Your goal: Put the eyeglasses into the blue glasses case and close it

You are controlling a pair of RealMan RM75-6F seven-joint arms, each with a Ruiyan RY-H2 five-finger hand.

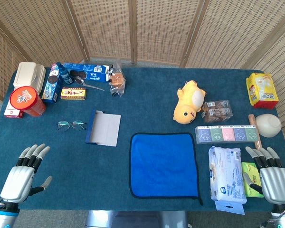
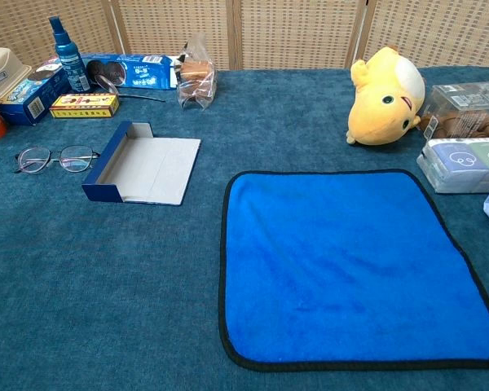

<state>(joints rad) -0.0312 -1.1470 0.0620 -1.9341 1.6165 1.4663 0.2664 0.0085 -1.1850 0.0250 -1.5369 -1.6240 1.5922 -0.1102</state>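
Note:
The eyeglasses [image 1: 71, 125] [image 2: 56, 158] lie flat on the blue tablecloth, just left of the glasses case. The blue glasses case [image 1: 103, 128] [image 2: 143, 165] lies open, its pale inside facing up and its blue wall toward the glasses. My left hand [image 1: 24, 173] hovers near the front left corner of the table, fingers spread, holding nothing, well in front of the glasses. My right hand [image 1: 270, 173] hovers at the front right, fingers apart and empty, over a green packet. Neither hand shows in the chest view.
A blue cloth [image 1: 164, 164] [image 2: 354, 265] covers the front middle. Snack boxes, a blue bottle [image 1: 62, 72] and a red tub [image 1: 27, 101] crowd the back left. A yellow plush [image 1: 190, 100], a tissue pack [image 1: 226, 173] and several small boxes fill the right.

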